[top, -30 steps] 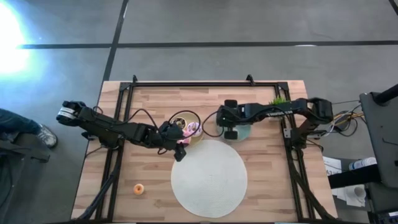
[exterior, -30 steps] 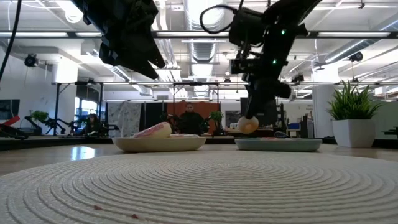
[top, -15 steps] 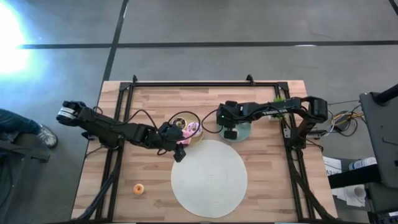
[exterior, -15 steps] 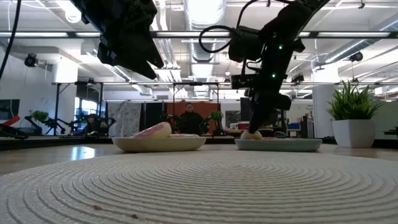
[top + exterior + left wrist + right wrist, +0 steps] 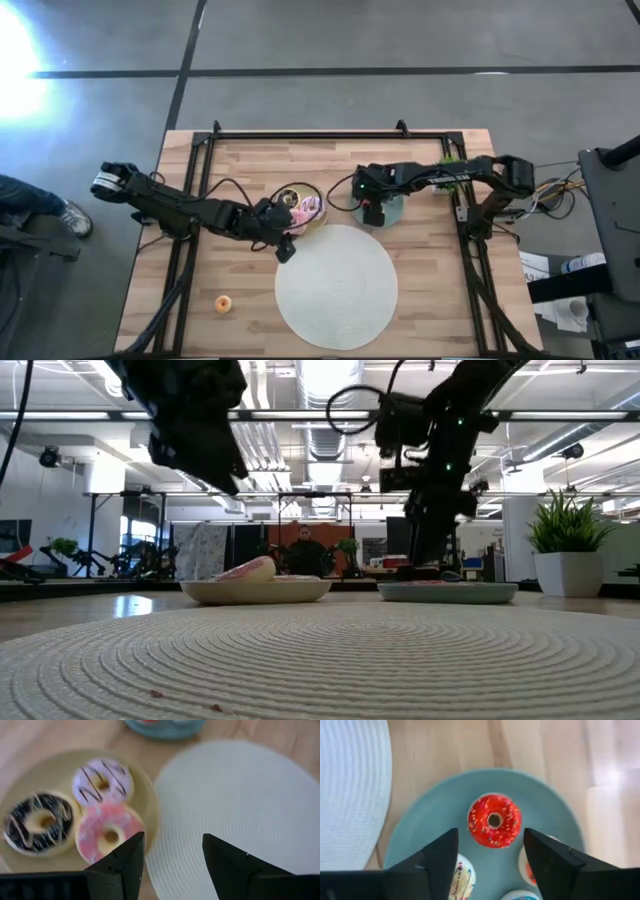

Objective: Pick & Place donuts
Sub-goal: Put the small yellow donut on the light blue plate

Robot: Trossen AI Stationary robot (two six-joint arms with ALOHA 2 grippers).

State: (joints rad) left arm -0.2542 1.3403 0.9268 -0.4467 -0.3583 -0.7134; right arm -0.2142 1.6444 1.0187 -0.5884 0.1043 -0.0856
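A beige plate (image 5: 150,795) holds three larger donuts: chocolate (image 5: 37,822), pale pink-white (image 5: 102,782) and bright pink (image 5: 110,832). My left gripper (image 5: 172,870) hovers open above the plate's near edge, beside the white mat (image 5: 336,285), and touches nothing. A teal plate (image 5: 420,825) carries mini donuts: a red one (image 5: 494,820), a cream one (image 5: 462,877) and others partly cut off by the picture's edge. My right gripper (image 5: 490,870) hangs open just above them, its fingers pointing down, with nothing between them. An orange mini donut (image 5: 223,304) lies on the bare table at the near left.
The round white mat fills the table's near middle. A potted plant (image 5: 450,160) stands at the far right. Black frame rails (image 5: 300,134) run along the table's far edge and down both sides. People show in the room beyond the table.
My right gripper has come down onto the teal plate with a pale mini donut, opened and let it go. The donut now lies on the plate, and the gripper stands a little above it. My left gripper has shifted slightly toward the table's left.
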